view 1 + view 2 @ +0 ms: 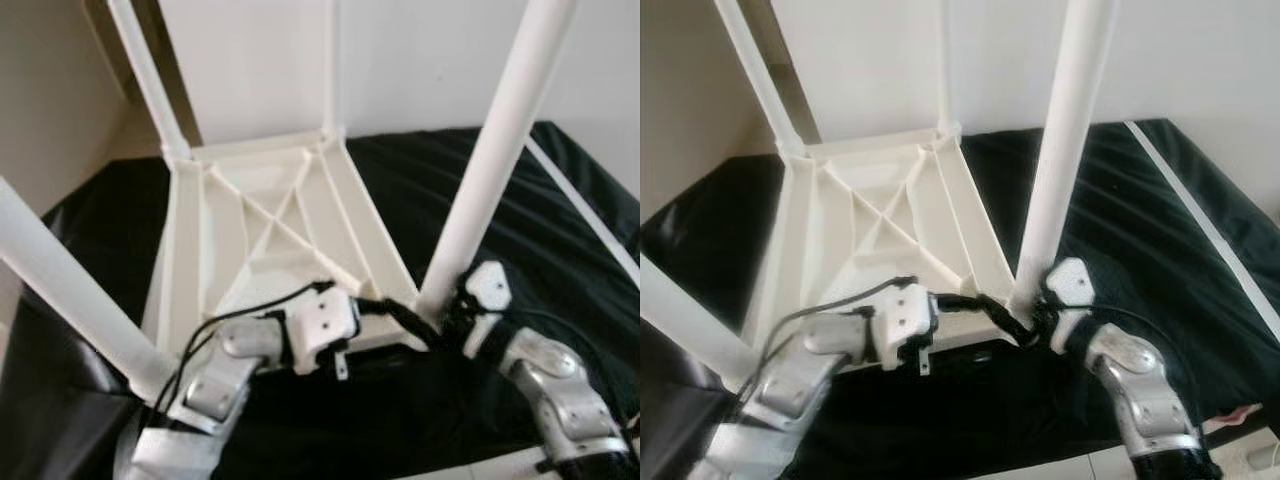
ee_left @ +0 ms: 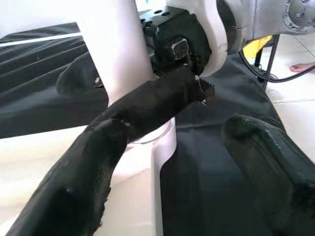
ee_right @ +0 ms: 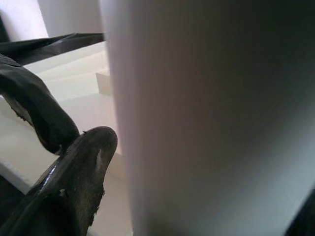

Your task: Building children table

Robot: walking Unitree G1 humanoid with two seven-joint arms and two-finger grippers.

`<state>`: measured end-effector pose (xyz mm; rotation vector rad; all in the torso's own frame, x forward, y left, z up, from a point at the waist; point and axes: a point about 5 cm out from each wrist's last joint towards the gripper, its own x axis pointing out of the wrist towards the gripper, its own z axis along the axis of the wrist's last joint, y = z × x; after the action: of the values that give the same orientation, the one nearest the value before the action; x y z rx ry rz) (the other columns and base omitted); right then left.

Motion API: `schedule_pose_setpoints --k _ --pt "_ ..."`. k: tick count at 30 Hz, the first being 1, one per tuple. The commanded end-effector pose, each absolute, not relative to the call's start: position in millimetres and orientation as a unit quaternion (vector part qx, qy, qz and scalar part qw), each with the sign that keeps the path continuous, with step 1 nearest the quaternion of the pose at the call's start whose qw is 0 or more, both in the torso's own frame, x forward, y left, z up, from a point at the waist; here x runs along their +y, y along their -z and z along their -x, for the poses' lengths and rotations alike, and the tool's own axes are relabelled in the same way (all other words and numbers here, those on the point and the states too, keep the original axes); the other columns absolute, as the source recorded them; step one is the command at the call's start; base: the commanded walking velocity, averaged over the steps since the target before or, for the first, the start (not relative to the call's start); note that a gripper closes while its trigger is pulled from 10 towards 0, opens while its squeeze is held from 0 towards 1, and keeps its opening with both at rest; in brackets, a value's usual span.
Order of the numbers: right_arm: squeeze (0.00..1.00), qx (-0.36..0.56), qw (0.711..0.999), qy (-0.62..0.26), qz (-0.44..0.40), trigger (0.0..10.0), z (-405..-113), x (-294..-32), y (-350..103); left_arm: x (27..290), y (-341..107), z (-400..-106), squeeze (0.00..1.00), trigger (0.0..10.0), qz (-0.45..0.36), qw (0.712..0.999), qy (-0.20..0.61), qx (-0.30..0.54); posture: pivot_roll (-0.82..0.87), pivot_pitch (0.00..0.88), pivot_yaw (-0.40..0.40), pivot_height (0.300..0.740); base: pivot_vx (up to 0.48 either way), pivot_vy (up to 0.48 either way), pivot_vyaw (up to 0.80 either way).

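A white children's table (image 1: 270, 220) lies upside down on a black cloth (image 1: 520, 230), its legs pointing up. The near right leg (image 1: 490, 170) stands in its corner socket. My right gripper (image 1: 455, 305) is shut on the base of that leg, and one finger (image 3: 74, 182) lies against the leg's side in the right wrist view. My left gripper (image 1: 415, 325) reaches in from the left at the same corner. It is open (image 2: 219, 105), with one finger (image 2: 147, 108) over the table's underside and the other out over the cloth.
Three more white legs stand up: near left (image 1: 70, 290), far left (image 1: 150, 80) and far right (image 1: 330, 70). A white strip (image 1: 580, 210) runs across the cloth at the right. A pale wall stands behind, with tiled floor (image 1: 1240, 450) past the cloth's near edge.
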<state>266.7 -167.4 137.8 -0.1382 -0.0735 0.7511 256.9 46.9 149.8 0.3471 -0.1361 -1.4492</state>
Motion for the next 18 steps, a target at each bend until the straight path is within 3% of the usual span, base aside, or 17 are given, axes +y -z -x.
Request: schedule_pose_setpoints --k 1,3,4,5,18 --pt "0.0 -0.04 0.922 -0.379 0.071 10.0 -268.7 -156.0 -136.0 44.8 -152.7 -270.4 0.0 10.0 -0.142 0.809 0.566 -0.072 -0.03 0.025 0.04 0.74 0.0 0.0 0.0" --pt "0.0 -0.041 0.926 -0.368 0.072 10.0 -271.4 -156.3 -135.9 43.6 -152.6 -272.2 0.0 10.0 -0.134 0.813 0.564 -0.063 -0.02 0.026 0.026 0.74 0.0 0.0 0.0" --pt "0.0 -0.037 0.929 -0.362 0.072 6.0 -272.9 -157.4 -134.6 42.4 -152.9 -272.9 0.0 10.0 -0.13 0.814 0.563 -0.063 -0.02 0.026 0.026 0.74 0.0 0.0 0.0" --pt "0.0 -0.036 0.932 -0.354 0.072 0.3 -273.1 -159.3 -133.4 41.2 -152.5 -273.4 0.0 10.0 -0.127 0.817 0.558 -0.065 -0.01 0.032 0.012 0.74 0.0 0.0 0.0" --pt "0.0 0.002 0.962 -0.271 0.037 0.0 -272.1 -177.8 -122.6 42.3 -143.3 -282.8 0.0 10.0 -0.119 0.853 0.507 -0.033 -0.01 0.045 -0.008 0.74 0.0 0.0 0.0"
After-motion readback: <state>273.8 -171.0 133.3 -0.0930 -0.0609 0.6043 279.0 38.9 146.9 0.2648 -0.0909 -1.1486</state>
